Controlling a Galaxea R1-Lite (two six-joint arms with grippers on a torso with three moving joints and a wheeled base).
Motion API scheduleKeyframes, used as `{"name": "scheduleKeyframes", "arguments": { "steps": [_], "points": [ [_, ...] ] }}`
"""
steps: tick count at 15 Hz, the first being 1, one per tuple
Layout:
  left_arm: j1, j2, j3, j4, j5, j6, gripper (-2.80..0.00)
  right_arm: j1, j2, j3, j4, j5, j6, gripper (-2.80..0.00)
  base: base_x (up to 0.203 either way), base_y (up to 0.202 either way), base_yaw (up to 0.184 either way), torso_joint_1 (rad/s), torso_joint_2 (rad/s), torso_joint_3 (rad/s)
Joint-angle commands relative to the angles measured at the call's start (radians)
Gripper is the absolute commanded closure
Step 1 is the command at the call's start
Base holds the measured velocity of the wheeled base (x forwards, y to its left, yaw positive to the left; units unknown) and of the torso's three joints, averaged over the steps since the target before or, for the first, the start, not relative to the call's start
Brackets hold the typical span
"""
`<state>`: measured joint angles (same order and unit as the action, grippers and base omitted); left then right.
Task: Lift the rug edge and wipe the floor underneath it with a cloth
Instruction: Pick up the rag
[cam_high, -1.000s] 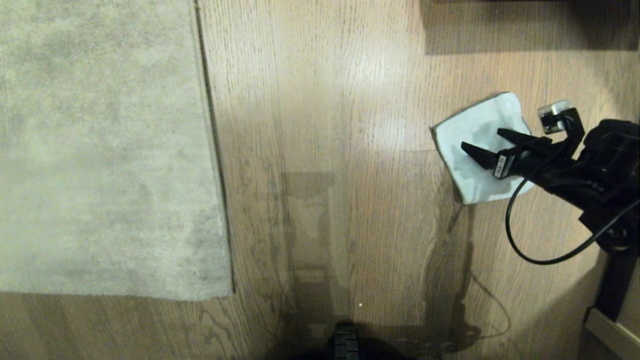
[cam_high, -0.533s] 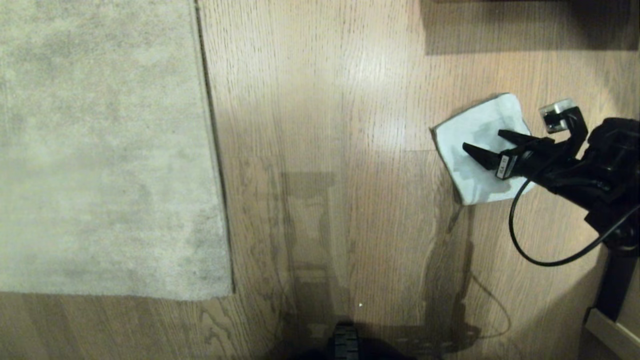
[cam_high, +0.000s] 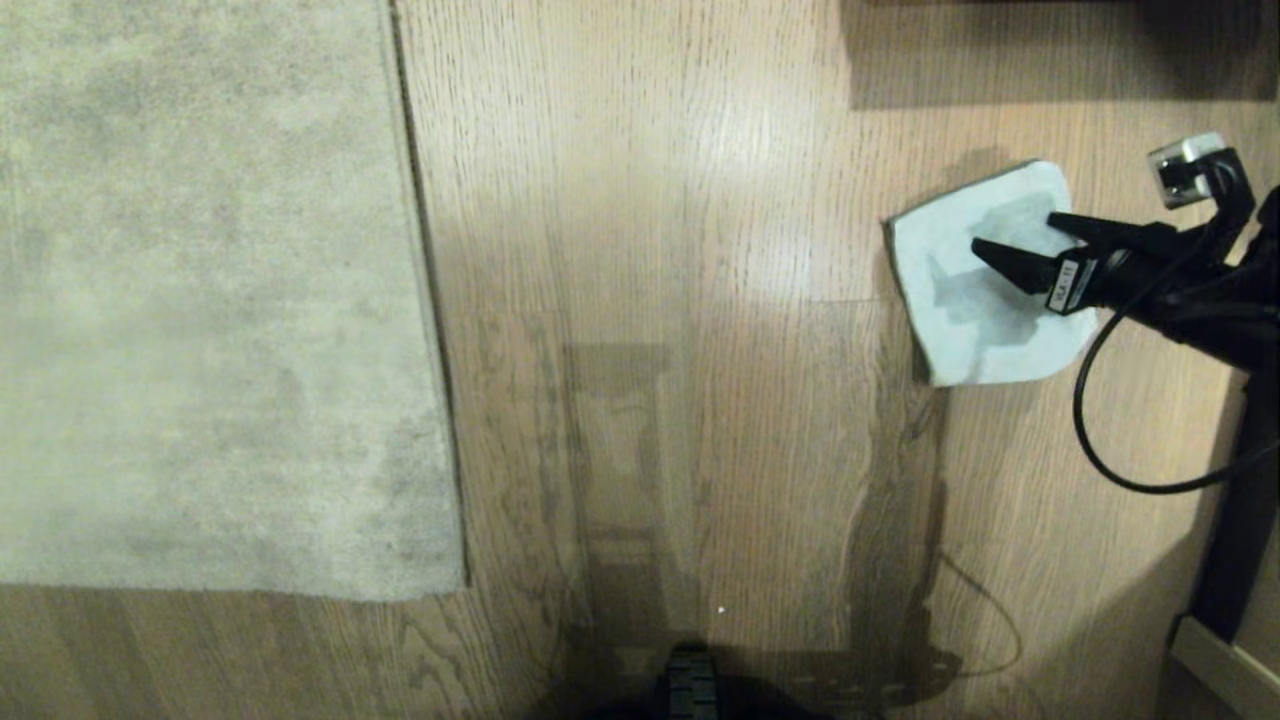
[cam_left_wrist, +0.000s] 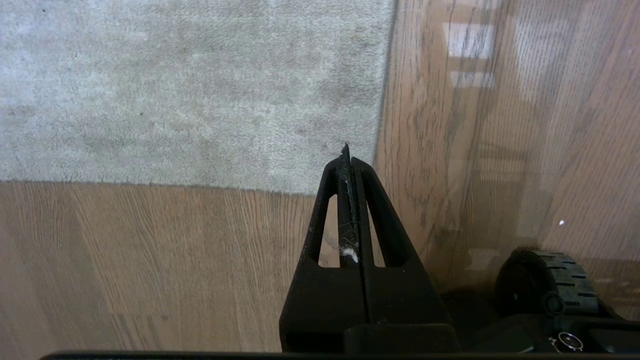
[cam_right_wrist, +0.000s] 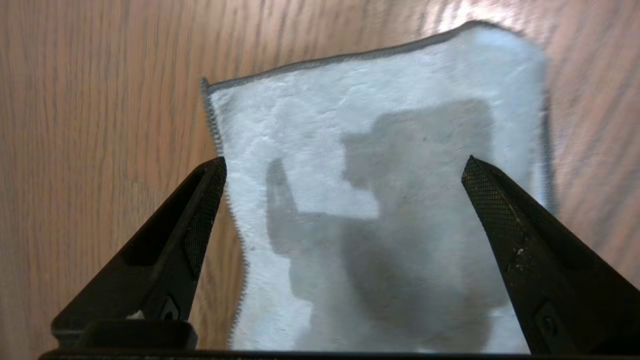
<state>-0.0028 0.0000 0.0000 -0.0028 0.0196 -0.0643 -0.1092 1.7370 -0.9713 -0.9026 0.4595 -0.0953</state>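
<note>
The pale blue-green cloth (cam_high: 985, 300) (cam_right_wrist: 320, 125) with dark stitched edging lies flat on the wood-plank floor (cam_high: 650, 200) at the right. My right gripper (cam_high: 1012, 235) (cam_right_wrist: 344, 161) is open and low over it, with one fingertip at each side of the cloth. I cannot tell whether the tips touch it. The rug edge (cam_high: 425, 300) runs straight down to a corner (cam_high: 462, 588) at the left and lies flat. My left gripper (cam_left_wrist: 346, 160) is shut and empty, hanging above the rug (cam_left_wrist: 175, 90) corner, outside the head view.
A dark piece of furniture and its shadow (cam_high: 1050, 50) stand at the far right. A black cable (cam_high: 1100, 440) loops under the right arm. A cream cabinet corner (cam_high: 1220, 660) is at the near right. The base wheel (cam_left_wrist: 545, 290) sits near the left gripper.
The right gripper, still open, has moved farther away and to the right. The cloth has shifted a little the same way. The rug and left gripper have not moved.
</note>
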Motion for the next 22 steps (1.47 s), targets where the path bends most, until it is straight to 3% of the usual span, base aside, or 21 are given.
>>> {"name": "scheduleKeyframes", "arguments": {
  "steps": [1, 6, 10, 15, 22],
  "points": [
    [0.000, 0.000, 0.000, 0.000, 0.000, -0.002, 0.00, -0.038, -0.015, -0.047, 0.043, 0.011, -0.002, -2.80, 0.000, 0.000, 0.000, 0.000, 0.00, 0.000],
    [0.000, 0.000, 0.000, 0.000, 0.000, -0.001, 0.00, -0.113, -0.024, -0.112, 0.115, 0.041, -0.003, -2.80, 0.000, 0.000, 0.000, 0.000, 0.00, 0.000],
    [0.000, 0.000, 0.000, 0.000, 0.000, 0.000, 0.00, -0.180, 0.019, -0.143, 0.145, 0.050, -0.051, -2.80, 0.000, 0.000, 0.000, 0.000, 0.00, 0.000],
    [0.000, 0.000, 0.000, 0.000, 0.000, -0.001, 0.00, -0.193, 0.138, -0.133, 0.071, 0.054, -0.075, -2.80, 0.000, 0.000, 0.000, 0.000, 0.00, 0.000],
    [0.000, 0.000, 0.000, 0.000, 0.000, -0.002, 0.00, -0.191, 0.157, -0.111, 0.063, 0.054, -0.078, -2.80, 0.000, 0.000, 0.000, 0.000, 0.00, 0.000]
  ]
}}
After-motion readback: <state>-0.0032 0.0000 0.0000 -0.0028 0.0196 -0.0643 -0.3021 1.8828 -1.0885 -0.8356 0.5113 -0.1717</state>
